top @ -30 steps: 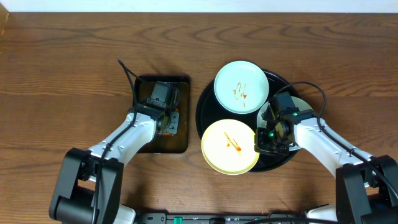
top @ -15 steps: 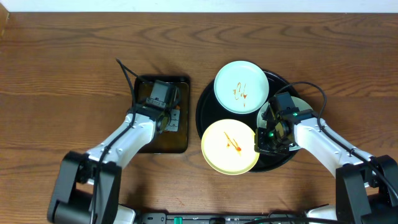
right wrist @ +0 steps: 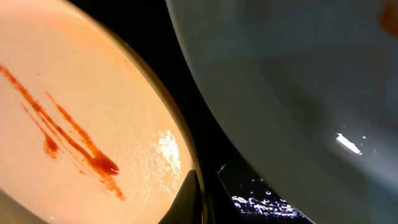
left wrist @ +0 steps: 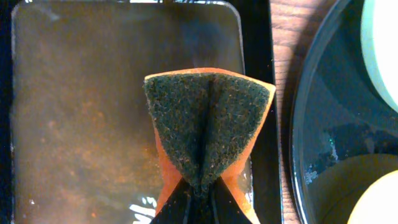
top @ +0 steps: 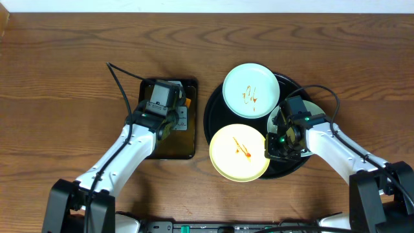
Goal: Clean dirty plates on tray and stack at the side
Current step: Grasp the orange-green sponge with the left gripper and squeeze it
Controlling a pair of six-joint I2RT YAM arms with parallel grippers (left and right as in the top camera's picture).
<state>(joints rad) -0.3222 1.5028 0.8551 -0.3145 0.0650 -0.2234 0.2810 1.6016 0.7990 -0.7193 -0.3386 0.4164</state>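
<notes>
Looking down from overhead, I saw the left gripper (left wrist: pixel 199 208) over the dark rectangular tray (left wrist: pixel 81 124) at centre-left of the wooden tabletop (top: pixel 65 65). Its jaws were pinched on an orange sponge (left wrist: pixel 208 118), whose dark scouring face was creased down the middle. To the right sat the round black tray (top: pixel 217 110), with a sauce-marked mint-green plate (top: pixel 251 90) at its upper edge. A sauce-streaked yellow plate (top: pixel 239 153) overhung its lower left rim. The right gripper (right wrist: pixel 202 196) sat closed at the yellow plate's right edge, and I could not tell whether the rim was caught between its jaws. A third pale plate (right wrist: pixel 298 93) lay just beside it, mostly hidden under the arm.
</notes>
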